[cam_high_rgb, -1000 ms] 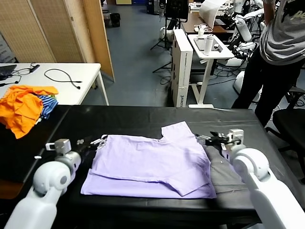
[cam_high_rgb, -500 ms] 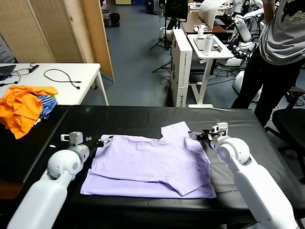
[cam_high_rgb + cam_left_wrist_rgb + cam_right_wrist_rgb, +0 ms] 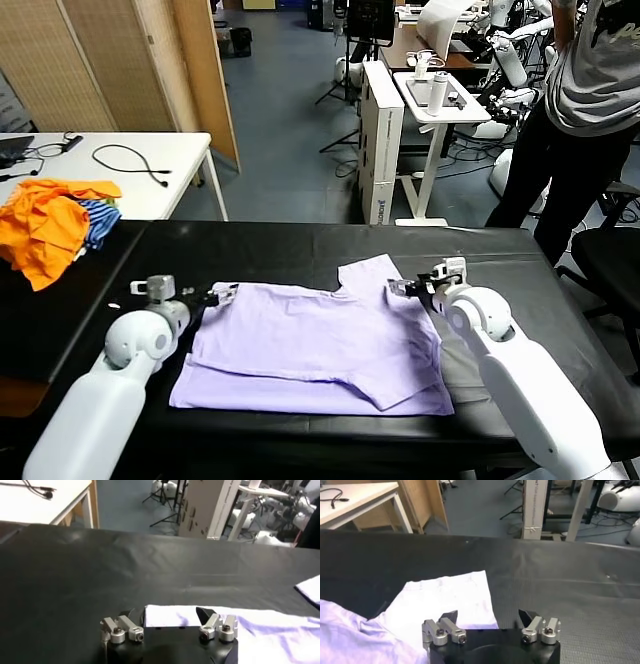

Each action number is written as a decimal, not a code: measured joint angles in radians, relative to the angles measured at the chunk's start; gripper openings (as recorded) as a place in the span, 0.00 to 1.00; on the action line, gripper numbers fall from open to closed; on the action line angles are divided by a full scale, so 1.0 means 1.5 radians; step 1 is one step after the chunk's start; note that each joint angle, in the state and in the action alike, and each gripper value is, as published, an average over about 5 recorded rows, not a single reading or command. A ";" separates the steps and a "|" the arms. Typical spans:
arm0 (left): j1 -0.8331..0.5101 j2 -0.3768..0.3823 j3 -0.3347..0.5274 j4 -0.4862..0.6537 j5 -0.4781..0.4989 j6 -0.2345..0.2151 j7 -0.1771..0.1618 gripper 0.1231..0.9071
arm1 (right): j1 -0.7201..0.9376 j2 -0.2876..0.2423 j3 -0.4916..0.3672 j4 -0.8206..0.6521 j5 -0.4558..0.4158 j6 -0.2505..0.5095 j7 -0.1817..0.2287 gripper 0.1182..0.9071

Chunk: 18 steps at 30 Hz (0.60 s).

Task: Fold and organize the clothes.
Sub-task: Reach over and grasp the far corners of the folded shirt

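Note:
The pale lavender T-shirt (image 3: 315, 345) lies partly folded on the black table (image 3: 300, 245), one sleeve (image 3: 372, 275) pointing to the far side. My left gripper (image 3: 214, 296) is open at the shirt's left far corner; in the left wrist view that corner (image 3: 172, 615) lies between its open fingers (image 3: 206, 614). My right gripper (image 3: 398, 288) is open at the sleeve's right edge; in the right wrist view the sleeve (image 3: 452, 597) lies under and before its open fingers (image 3: 448, 617). Neither holds fabric.
A pile of orange and striped garments (image 3: 50, 225) lies at the table's far left. A white table (image 3: 110, 160) with a cable stands behind. A person (image 3: 580, 110) stands at the far right beside a chair (image 3: 610, 255).
Both grippers have moved forward and inward along the table to the shirt's far edge. The shirt has not moved.

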 joint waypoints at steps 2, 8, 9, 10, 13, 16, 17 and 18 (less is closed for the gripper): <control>-0.008 -0.002 0.004 0.009 0.000 0.003 0.001 1.00 | 0.004 0.003 -0.002 -0.006 -0.004 0.000 -0.002 0.97; -0.018 -0.003 0.011 0.022 0.003 0.009 0.005 0.94 | 0.015 0.006 -0.010 -0.023 -0.009 0.000 -0.008 0.62; -0.018 -0.004 0.011 0.023 0.004 0.009 0.005 0.88 | 0.016 0.006 -0.010 -0.025 -0.009 0.000 -0.009 0.54; -0.018 -0.004 0.011 0.024 0.005 0.009 0.005 0.83 | 0.017 0.006 -0.011 -0.027 -0.009 0.000 -0.009 0.48; -0.017 -0.004 0.011 0.026 0.006 0.008 0.007 0.59 | 0.018 0.005 -0.012 -0.029 -0.009 0.000 -0.010 0.28; -0.017 -0.002 0.010 0.026 0.005 0.010 0.010 0.35 | 0.016 0.004 -0.012 -0.029 -0.009 0.000 -0.011 0.13; -0.017 -0.001 0.010 0.026 0.005 0.011 0.011 0.28 | 0.015 0.003 -0.011 -0.028 -0.009 0.000 -0.012 0.10; -0.017 0.000 0.010 0.026 0.004 0.011 0.012 0.21 | 0.013 0.003 -0.011 -0.028 -0.009 0.000 -0.012 0.07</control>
